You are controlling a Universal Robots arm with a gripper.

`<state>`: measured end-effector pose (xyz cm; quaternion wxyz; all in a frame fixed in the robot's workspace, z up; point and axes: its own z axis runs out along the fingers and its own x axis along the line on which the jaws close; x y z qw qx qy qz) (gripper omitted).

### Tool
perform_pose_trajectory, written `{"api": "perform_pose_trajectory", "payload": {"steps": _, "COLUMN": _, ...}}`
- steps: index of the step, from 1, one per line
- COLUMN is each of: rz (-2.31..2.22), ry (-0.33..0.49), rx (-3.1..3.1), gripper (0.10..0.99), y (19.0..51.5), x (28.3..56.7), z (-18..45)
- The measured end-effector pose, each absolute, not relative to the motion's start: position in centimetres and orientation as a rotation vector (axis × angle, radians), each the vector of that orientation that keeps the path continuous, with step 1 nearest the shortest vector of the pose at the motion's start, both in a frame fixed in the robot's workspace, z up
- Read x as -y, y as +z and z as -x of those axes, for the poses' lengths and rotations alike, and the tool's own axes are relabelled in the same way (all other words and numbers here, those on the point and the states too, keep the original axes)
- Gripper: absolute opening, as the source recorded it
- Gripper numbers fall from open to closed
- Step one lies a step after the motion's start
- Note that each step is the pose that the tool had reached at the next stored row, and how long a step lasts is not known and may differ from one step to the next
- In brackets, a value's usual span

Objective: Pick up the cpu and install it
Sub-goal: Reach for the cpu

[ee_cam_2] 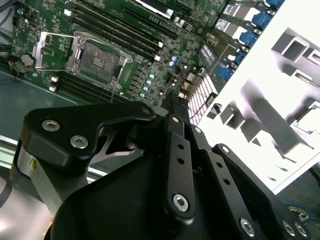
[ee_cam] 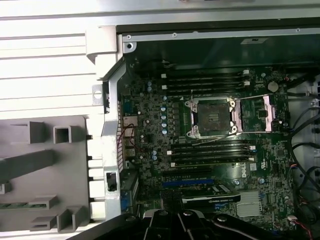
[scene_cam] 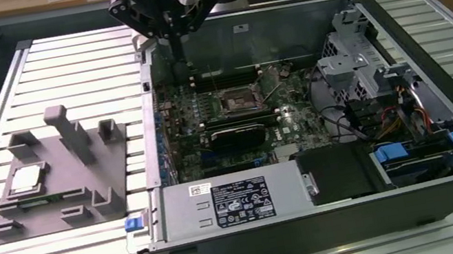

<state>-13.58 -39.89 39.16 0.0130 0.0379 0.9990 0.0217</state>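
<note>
Silvery, the one cpu (scene_cam: 26, 178) lies flat on the single grey block (scene_cam: 78, 188), beside the one open computer case (scene_cam: 336, 219). Farther in, the one socket (scene_cam: 236, 103) stands open. Farthest, the gripper (scene_cam: 177, 52) hangs over the case's back wall, well apart from the cpu; it is clenched shut, holding nothing.

Table (scene_cam: 56, 59): computer case (scene_cam: 320, 233) on it, toward the exterior view's right; plastic block (scene_cam: 80, 195) just beside it, on the left. Chip (scene_cam: 26, 178) lies on the block. Circuit board (scene_cam: 185, 127) inside case, socket (scene_cam: 239, 102) near its middle.
</note>
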Motion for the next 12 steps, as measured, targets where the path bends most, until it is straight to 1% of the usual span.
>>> {"api": "perform_pose_trajectory", "payload": {"steps": 12, "rz": -0.118, "ry": 0.068, "rx": -3.113, "gripper": 0.106, "y": 39.09, "x": 39.89, "z": 14.02}}
